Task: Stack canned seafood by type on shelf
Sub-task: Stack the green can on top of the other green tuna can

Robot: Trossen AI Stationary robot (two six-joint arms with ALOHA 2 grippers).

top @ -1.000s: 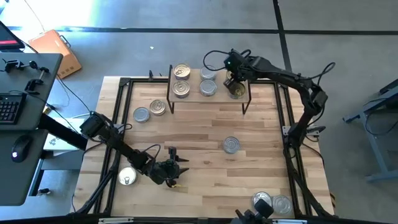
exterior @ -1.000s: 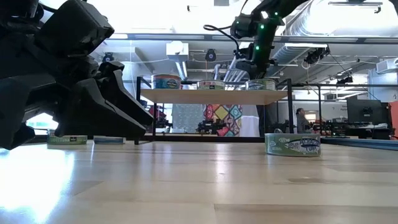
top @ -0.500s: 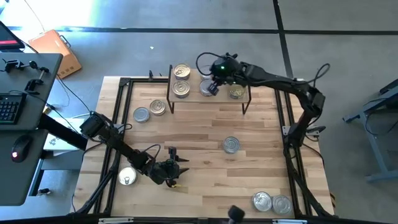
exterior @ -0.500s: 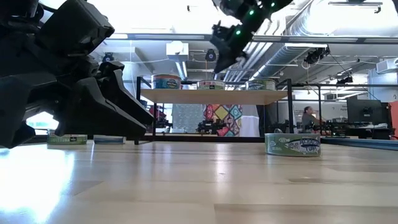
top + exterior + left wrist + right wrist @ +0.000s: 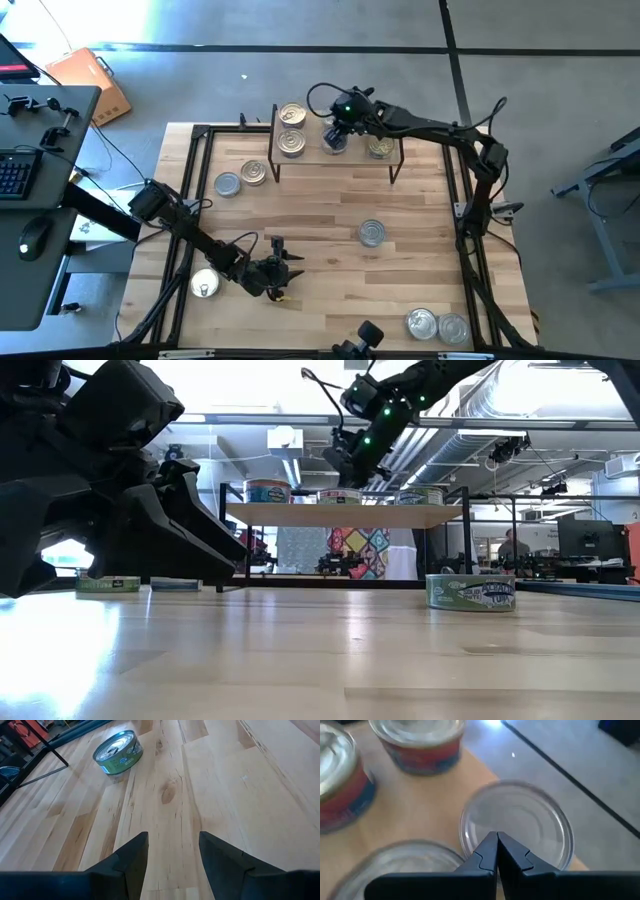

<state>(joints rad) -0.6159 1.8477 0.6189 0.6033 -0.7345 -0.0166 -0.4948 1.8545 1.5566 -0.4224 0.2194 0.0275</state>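
The shelf point(image 5: 310, 160) stands at the table's far side and carries several tins of canned seafood: two gold-lidded ones point(image 5: 291, 114) at its left end, silver-lidded ones point(image 5: 380, 148) at its middle, gold-lidded at its right end. My right gripper point(image 5: 337, 137) is shut and hovers just above a silver-lidded tin point(image 5: 520, 815) near the shelf's middle; the low view shows it point(image 5: 345, 460) a little above the tin tops. My left gripper point(image 5: 293, 272) rests open near the table's near-left part, nothing between its fingers point(image 5: 172, 850). A green-labelled tin point(image 5: 118, 752) sits on the table ahead of it.
Loose tins sit on the tabletop: two left of the shelf point(image 5: 240, 179), one near the middle right point(image 5: 372, 233), one by the left arm point(image 5: 205, 285), two at the near-right corner point(image 5: 437, 325). Black rails point(image 5: 190, 200) frame the table.
My right gripper has moved from above the shelf's right end toward the table's left, along the shelf to its middle, rising and then sinking again. It has turned, still at a slant, and stayed shut. The tins have not moved.
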